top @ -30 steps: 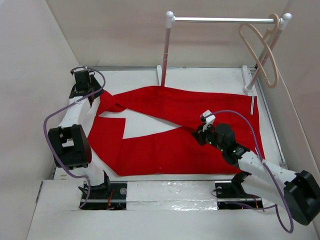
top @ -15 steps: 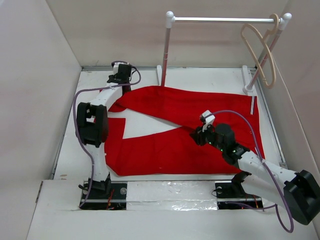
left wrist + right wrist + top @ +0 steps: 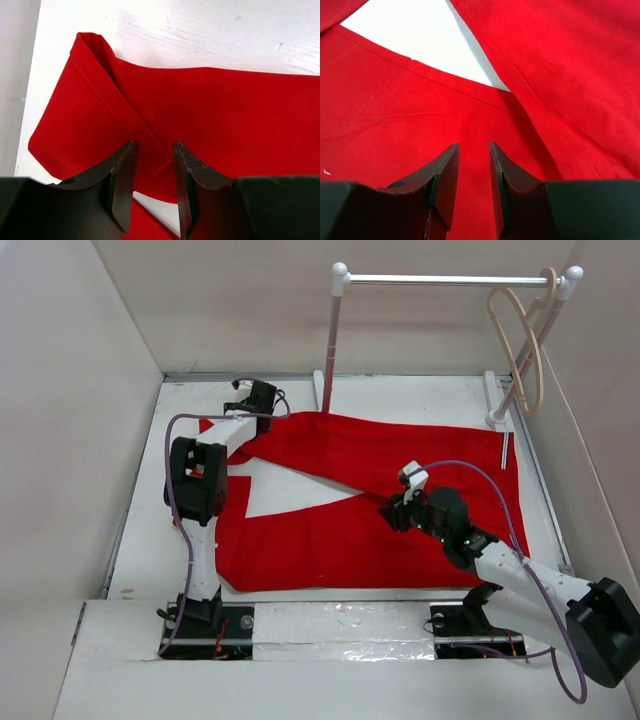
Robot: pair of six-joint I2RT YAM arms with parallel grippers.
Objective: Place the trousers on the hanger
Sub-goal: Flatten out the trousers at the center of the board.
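The red trousers (image 3: pixel 400 455) lie flat on the white table, waist at the right, the two legs running left. My left gripper (image 3: pixel 255 398) hovers over the folded end of the far leg, jaws a little apart and empty; the left wrist view shows that folded cuff (image 3: pixel 100 100) under my left gripper (image 3: pixel 154 150). My right gripper (image 3: pixel 393 510) is low over the crotch where the legs split, jaws a little apart and empty above the red cloth (image 3: pixel 395 125) in the right wrist view (image 3: pixel 474 147). The beige hanger (image 3: pixel 527 350) hangs at the rail's right end.
A white rail stand (image 3: pixel 450 280) with two posts stands at the back of the table. Its left post (image 3: pixel 328 360) stands just behind the far trouser leg. A small silvery strip (image 3: pixel 505 450) lies by the waist. Walls close in on the left, back and right.
My left arm has swung from the far left corner rightward to above the far leg's end, and that leg end still lies the same. The hanger has swung slightly. My right gripper has barely moved.
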